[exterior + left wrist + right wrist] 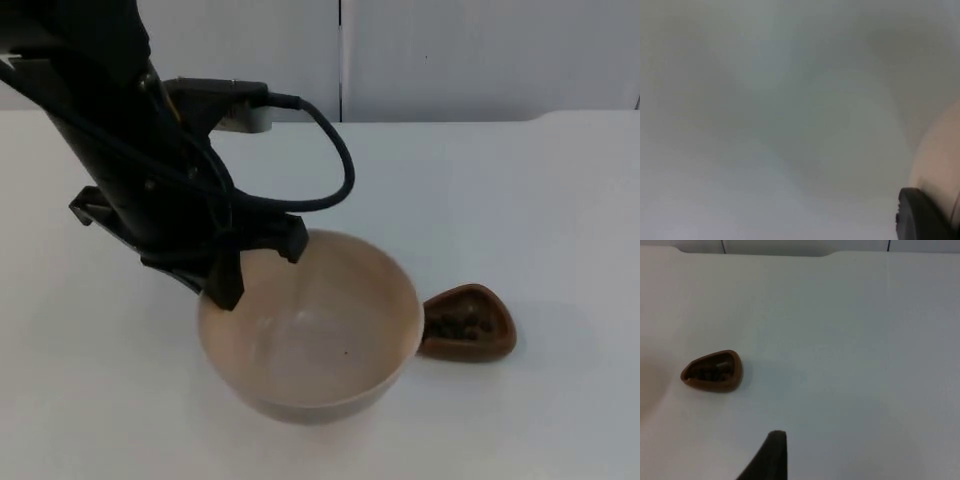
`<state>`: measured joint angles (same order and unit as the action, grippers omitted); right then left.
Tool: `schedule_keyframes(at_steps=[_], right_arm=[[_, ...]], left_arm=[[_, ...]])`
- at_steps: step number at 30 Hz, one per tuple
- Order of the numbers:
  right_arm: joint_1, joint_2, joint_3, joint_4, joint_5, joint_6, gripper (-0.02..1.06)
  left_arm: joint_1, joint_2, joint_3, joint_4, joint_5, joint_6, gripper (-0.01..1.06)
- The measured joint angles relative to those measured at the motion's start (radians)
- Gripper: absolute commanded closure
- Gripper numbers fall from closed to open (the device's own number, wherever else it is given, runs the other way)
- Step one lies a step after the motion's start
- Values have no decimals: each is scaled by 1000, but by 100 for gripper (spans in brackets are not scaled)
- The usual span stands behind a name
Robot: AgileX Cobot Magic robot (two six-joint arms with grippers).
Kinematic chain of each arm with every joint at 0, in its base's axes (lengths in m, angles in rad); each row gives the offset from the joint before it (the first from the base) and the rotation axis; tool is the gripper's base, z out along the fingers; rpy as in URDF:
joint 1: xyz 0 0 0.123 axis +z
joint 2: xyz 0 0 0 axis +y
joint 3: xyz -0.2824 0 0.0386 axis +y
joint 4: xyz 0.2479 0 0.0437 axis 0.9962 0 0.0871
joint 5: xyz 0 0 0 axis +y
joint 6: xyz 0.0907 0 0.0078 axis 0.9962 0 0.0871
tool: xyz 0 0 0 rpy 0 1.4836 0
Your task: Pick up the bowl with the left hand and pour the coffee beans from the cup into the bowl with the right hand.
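Left claw [255, 262] grips bowl [310, 330] rim; cup [468, 323] just beside.

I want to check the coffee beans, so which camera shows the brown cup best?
The top view: the cup sits close, beans visible inside, beside the bowl. The right wrist view shows it farther off. The left wrist view gives a bowl edge.

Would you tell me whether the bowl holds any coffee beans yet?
Practically empty: the bowl shows a bare inside; beans sit in the cup.
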<state>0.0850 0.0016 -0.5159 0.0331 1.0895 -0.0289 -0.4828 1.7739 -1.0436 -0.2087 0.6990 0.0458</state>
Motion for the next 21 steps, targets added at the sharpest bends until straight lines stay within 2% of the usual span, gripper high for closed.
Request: schedule_keyframes(at_steps=[4,8,21], right_arm=[[0,0,0,1,0,0,-1],[0,0,0,1,0,0,-1],[0,18,-3,1,0,0,-1]], left_arm=[[0,-2,0,112,-12,-113,105],[0,-2,0,147,-12,-160,105],[0,-2,0,172,-13,-178,105]])
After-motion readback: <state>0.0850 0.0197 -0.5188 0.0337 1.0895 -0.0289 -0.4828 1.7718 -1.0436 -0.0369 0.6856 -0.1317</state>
